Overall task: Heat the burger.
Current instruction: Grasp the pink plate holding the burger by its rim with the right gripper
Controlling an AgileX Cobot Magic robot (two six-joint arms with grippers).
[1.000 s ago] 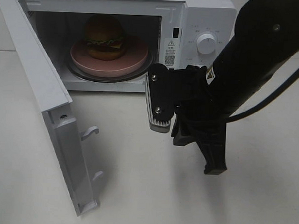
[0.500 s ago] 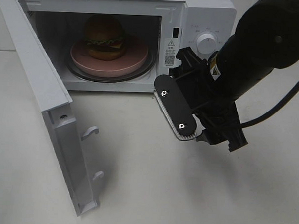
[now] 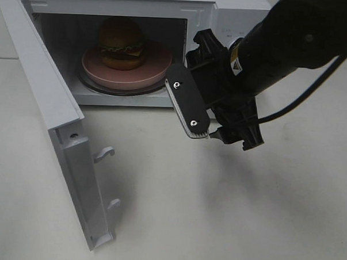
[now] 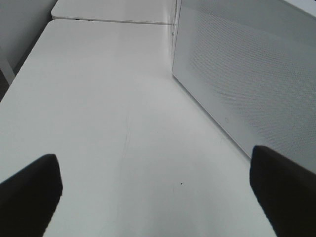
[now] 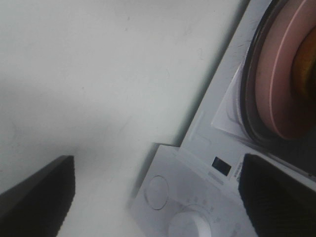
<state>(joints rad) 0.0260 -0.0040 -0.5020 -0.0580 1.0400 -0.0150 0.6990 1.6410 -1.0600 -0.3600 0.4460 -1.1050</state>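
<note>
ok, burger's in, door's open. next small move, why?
Probably move the right gripper left, in toward the opening and the plate: its fingers are open and empty, and the burger sits on the pink plate inside.

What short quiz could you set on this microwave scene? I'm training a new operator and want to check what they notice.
1. True or false: the microwave door stands open.
2. The burger rests on: A the table; B the pink plate; C the door.
3. Fill in: the right gripper is ___, with nothing held in it.
Key: 1 true; 2 B; 3 open.
</note>
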